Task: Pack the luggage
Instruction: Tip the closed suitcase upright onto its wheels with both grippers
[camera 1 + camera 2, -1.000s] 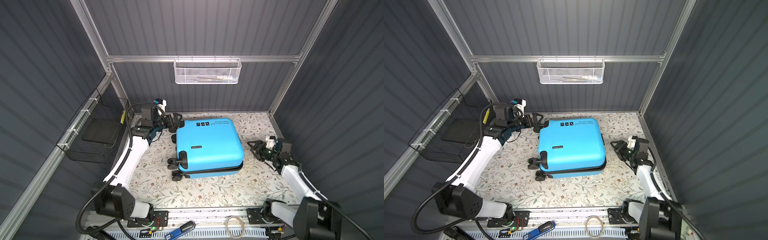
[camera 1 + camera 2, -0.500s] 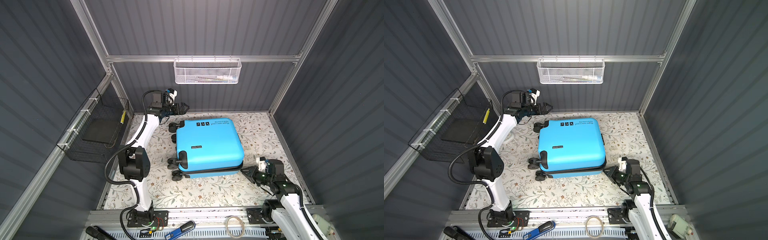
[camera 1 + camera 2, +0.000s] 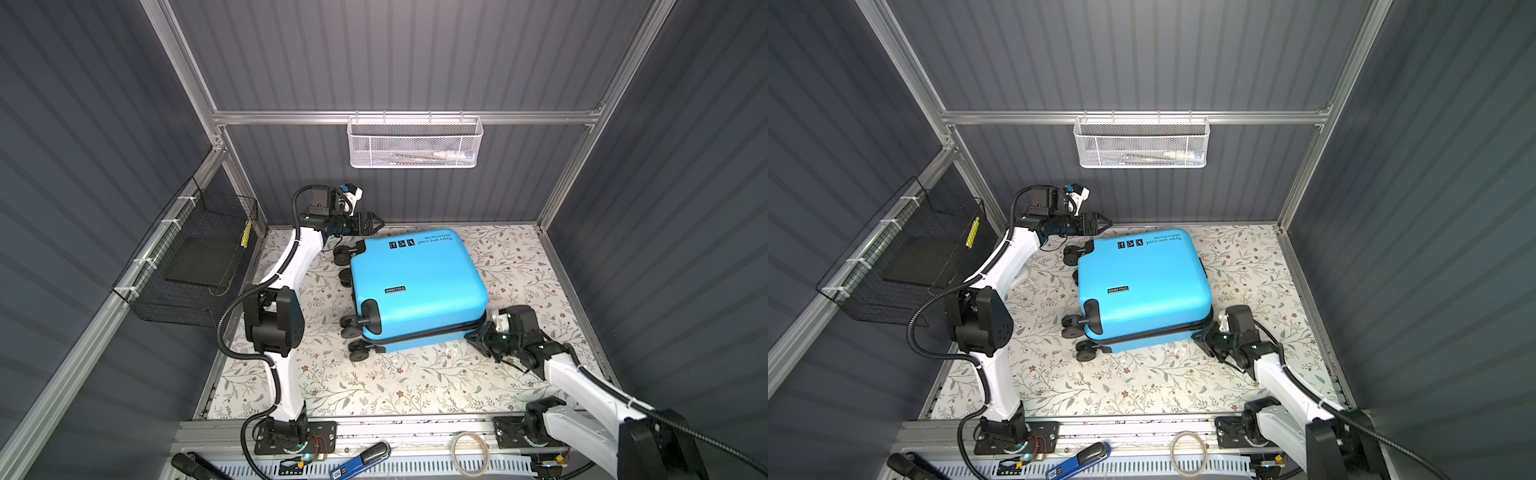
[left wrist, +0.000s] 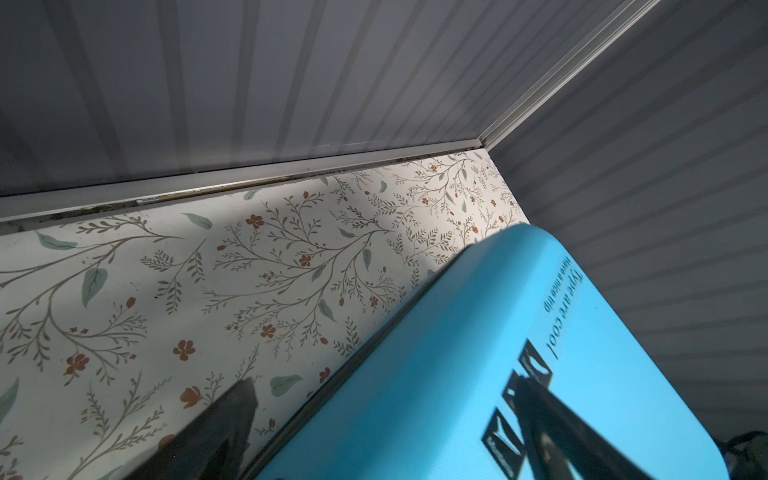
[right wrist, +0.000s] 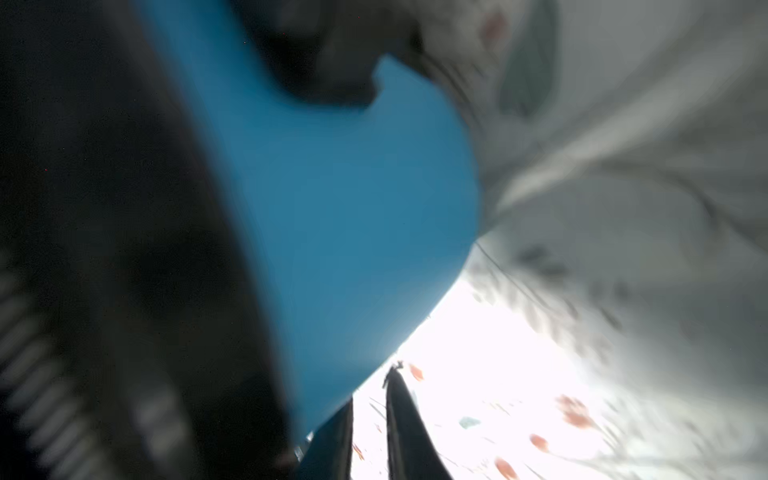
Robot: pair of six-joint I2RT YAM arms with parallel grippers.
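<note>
The flowery table [image 3: 415,386] is the biggest thing here, and the luggage [image 3: 415,286] lies flat in the middle of it. It is a bright blue suitcase with its black wheels [image 3: 351,332] pointing at the left arm. The black wire basket [image 3: 195,257] and the white mesh basket [image 3: 413,143] hang on the walls, well away from it. The left gripper [image 3: 371,221] is up by the back corner of the suitcase. The right gripper [image 3: 478,336] is low at the front corner, right against the dark seam. From here the smooth case could slide or turn if the right gripper tugs that corner, because nothing seems to hold the other end. A small pinch could also slip off. In both top views the left gripper looks like one point, but the left wrist view shows its fingers [image 4: 224,419] spread wide, with nothing between them. The right wrist view is blurry. Its fingers [image 5: 405,419] are close together, but I cannot tell if they pinch anything.
</note>
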